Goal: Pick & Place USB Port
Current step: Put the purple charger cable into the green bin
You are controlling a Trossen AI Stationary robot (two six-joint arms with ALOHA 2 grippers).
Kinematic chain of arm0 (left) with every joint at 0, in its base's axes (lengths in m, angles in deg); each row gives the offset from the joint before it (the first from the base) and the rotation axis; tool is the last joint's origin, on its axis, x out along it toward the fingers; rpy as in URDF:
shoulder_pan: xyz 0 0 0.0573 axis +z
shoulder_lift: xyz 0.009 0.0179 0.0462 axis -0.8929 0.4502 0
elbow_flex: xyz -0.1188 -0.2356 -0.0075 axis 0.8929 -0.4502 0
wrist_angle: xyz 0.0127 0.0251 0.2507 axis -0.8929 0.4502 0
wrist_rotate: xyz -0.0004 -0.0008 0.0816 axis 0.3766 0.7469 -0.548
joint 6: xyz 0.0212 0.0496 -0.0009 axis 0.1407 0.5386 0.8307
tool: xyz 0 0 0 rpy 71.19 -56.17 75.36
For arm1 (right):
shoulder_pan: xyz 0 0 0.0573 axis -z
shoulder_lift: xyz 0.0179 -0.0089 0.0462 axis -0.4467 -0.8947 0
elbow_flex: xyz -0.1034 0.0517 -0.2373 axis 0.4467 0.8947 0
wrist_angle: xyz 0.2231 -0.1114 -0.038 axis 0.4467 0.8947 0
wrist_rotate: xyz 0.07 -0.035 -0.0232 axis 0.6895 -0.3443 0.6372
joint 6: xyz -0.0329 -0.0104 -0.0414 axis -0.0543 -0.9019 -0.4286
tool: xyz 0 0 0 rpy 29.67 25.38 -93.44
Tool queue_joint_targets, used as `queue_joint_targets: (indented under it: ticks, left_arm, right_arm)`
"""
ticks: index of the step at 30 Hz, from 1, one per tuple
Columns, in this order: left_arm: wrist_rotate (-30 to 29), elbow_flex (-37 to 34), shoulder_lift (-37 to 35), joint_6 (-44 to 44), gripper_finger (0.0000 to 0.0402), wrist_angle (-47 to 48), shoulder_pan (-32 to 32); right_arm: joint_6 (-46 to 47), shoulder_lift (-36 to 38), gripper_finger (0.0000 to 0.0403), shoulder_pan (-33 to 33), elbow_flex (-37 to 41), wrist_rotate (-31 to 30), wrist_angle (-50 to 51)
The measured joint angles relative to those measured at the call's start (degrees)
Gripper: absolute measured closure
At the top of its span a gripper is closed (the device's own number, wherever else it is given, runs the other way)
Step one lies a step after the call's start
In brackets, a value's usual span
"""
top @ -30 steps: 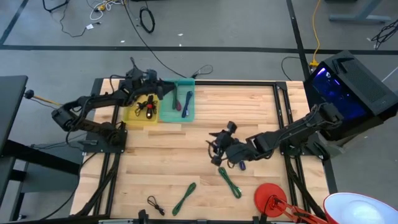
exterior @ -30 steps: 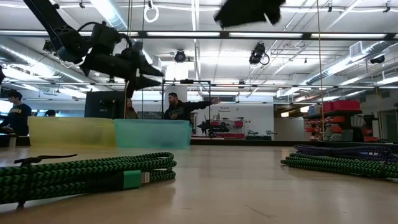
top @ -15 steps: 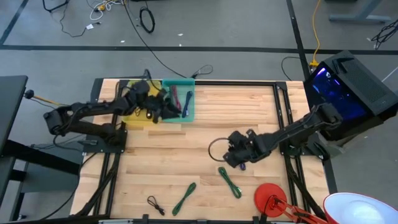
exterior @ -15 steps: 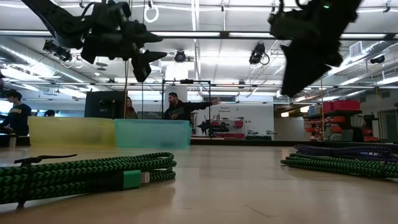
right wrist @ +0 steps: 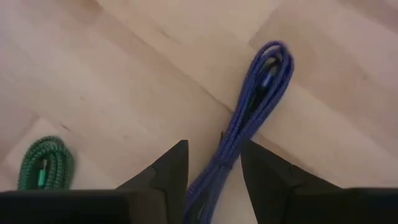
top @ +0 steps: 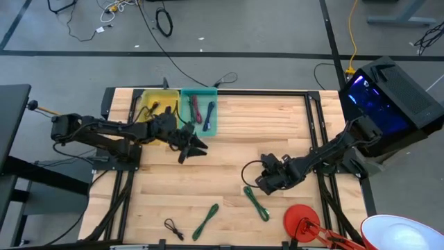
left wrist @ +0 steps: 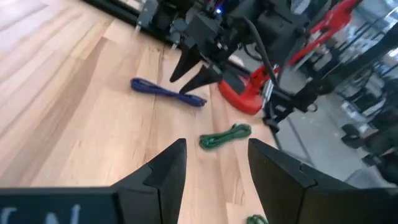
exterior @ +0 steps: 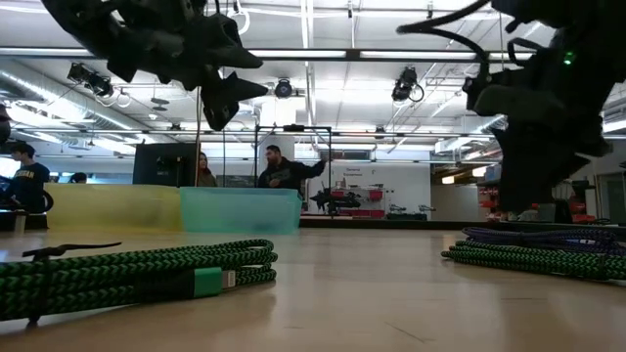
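Right gripper (right wrist: 211, 165) is held low over the wooden table (top: 277, 132), its fingers spread apart and empty, with the coiled purple cable (right wrist: 249, 118) lying on the boards directly between and ahead of them; a green cable (right wrist: 43, 165) lies well apart. Left gripper (top: 196, 147) is poised above the table near the teal bin (top: 186, 118), fingers likewise parted and empty.

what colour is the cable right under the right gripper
Purple: the coiled cable lying on the wood, between the open right gripper's fingers. Right wrist view shows it best.
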Motion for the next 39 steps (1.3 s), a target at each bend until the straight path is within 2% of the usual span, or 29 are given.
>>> queue_joint_targets:
  ticks: [8, 15, 23, 26, 30, 31, 34, 39]
  left_arm:
    - [-5.69, 0.0, 0.0, 1.68, 0.0225, 0.43, -4.68]
    - [-5.86, 0.0, 0.0, 1.81, 0.0225, 0.7, -4.98]
    - [-6.07, 0.0, 0.02, 1.79, 0.0225, 0.88, -4.98]
    - [-6.91, 0.0, 0.02, 1.79, 0.0225, 0.86, -4.96]
    - [-7.83, 0.0, 0.02, 1.79, 0.0225, 0.86, -4.96]
    - [-8.12, 0.0, 0.02, 1.79, 0.0225, 0.86, -4.96]
    - [-8.49, 0.0, 0.02, 1.77, 0.0225, 0.59, -4.96]
    - [-8.67, 0.0, 0.04, 2.74, 0.0225, -5.98, -5.32]
  right_arm:
    - [1.01, 0.0, 0.0253, 0.0, 2.94, 1.43, -4.84]
    - [3.06, -0.02, 0.0253, 0.0, 5.89, 4.67, -7.37]
    - [1.97, -3.04, 0.0254, -0.09, 6.9, 4.16, -11.12]
    - [1.58, -3.77, 0.0279, -0.07, 6.87, 4.14, -10.83]
    - [-2.91, -3.21, 0.0374, 0.02, 6.75, 4.29, -11.77]
    - [-4.16, -2.87, 0.0384, 0.02, 6.53, 4.15, -11.89]
    - [-6.48, -1.6, 0.0389, 0.62, 5.83, 4.14, -13.96]
    - [-17.44, 1.8, 0.0393, 2.22, 3.74, -0.55, -22.4]
